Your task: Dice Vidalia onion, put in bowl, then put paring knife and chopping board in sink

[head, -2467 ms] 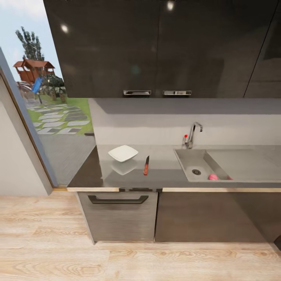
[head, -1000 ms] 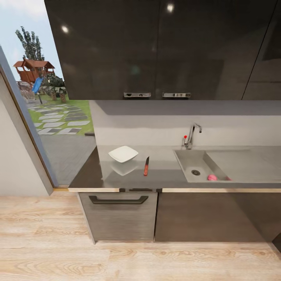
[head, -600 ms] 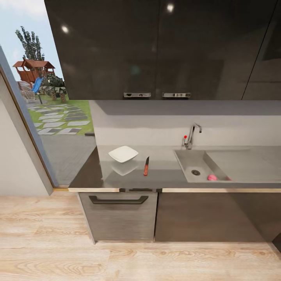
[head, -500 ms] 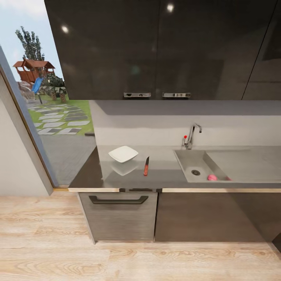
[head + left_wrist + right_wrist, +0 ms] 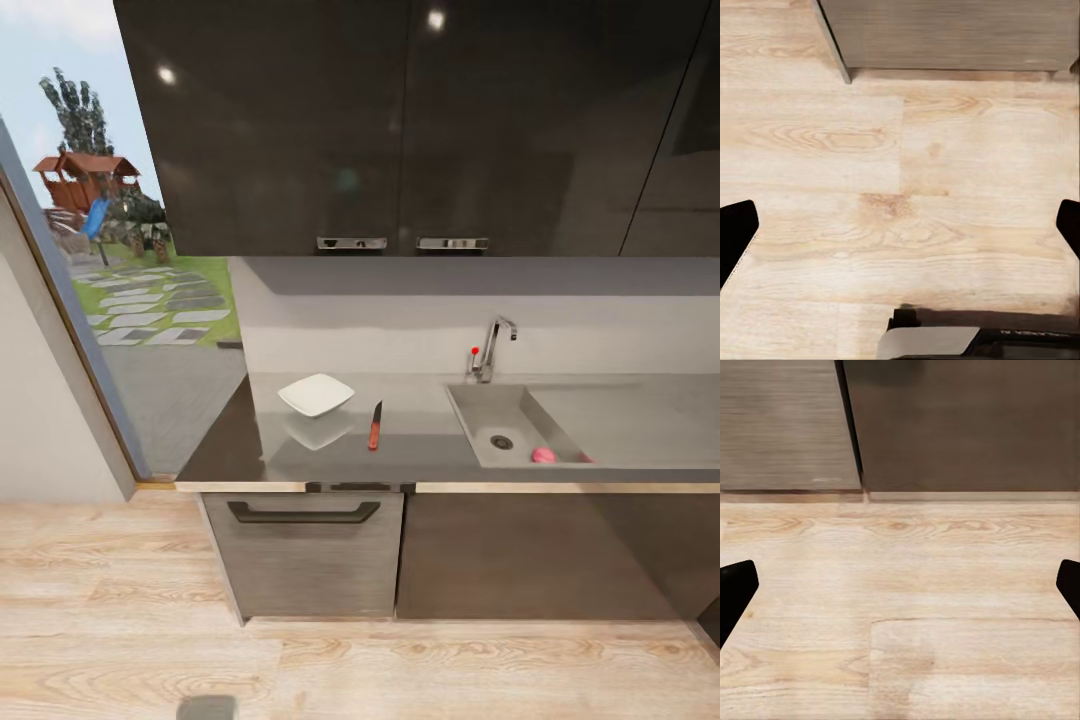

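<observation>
Facing countertop (image 5: 430, 455): bowl (image 5: 316, 393) left, paring knife (image 5: 375, 425) beside it, Vidalia onion (image 5: 543, 455) in sink (image 5: 505, 425) right. Left gripper (image 5: 900, 225) and right gripper (image 5: 900, 585) spread wide over floor (image 5: 907, 607), holding nothing.

1. The left gripper (image 5: 900, 225) points downward. Its two dark fingertips (image 5: 735, 225) appear at opposite edges of the left wrist view, spread wide apart with nothing between them.
2. The right gripper (image 5: 900, 585) also points downward. Its two dark fingertips (image 5: 736, 583) sit at opposite edges of the right wrist view, spread wide apart with nothing between them.
3. Neither gripper holds or touches anything.
</observation>
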Available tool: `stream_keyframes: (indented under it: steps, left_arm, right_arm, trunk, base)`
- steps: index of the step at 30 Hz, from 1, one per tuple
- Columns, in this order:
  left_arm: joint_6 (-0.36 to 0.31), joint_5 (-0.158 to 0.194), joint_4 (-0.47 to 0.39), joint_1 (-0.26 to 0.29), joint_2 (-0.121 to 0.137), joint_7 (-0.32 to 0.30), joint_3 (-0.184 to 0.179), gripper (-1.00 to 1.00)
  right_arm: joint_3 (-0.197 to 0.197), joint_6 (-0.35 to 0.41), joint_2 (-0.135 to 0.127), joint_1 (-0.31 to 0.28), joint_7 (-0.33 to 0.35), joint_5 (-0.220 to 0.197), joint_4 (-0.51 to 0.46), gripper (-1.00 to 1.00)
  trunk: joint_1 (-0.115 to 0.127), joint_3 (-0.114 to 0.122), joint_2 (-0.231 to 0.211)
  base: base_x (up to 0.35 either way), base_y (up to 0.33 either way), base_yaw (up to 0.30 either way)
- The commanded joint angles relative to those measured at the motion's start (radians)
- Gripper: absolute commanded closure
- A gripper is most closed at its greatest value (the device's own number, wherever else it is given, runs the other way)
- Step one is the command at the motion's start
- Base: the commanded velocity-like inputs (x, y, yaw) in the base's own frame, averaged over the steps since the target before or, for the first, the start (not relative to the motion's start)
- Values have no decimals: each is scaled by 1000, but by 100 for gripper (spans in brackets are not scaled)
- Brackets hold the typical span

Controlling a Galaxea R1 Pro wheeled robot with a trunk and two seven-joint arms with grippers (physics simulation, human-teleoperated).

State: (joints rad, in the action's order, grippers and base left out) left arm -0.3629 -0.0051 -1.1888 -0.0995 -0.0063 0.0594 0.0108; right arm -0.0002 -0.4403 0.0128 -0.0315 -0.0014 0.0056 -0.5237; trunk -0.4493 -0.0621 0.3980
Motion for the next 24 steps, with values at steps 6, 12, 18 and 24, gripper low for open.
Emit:
stream_keyframes:
  steps: [6,12,18,24]
  left_arm:
    - [-153,-14,-229,7,-67,4,-14,-100]
    - [-285,-77,-300,133,-124,8,-30,-100]
    - [-481,-91,-312,383,-136,9,-32,-100]
    - [-624,-90,-46,901,-137,18,-32,-100]
  right_arm:
    - [0,-3,0,-1,0,1,2,-100]
    - [0,-3,0,-1,0,1,2,-100]
    - [0,-2,1,-1,0,1,2,-100]
    - [1,-3,1,-1,0,1,2,-100]
  trunk:
    - [-1,-2,2]
    - [-1,-2,2]
    - [-1,-2,2]
    - [-1,-2,2]
  base:
    - [0,0,0]
    - [0,0,0]
    - [0,0,0]
    - [0,0,0]
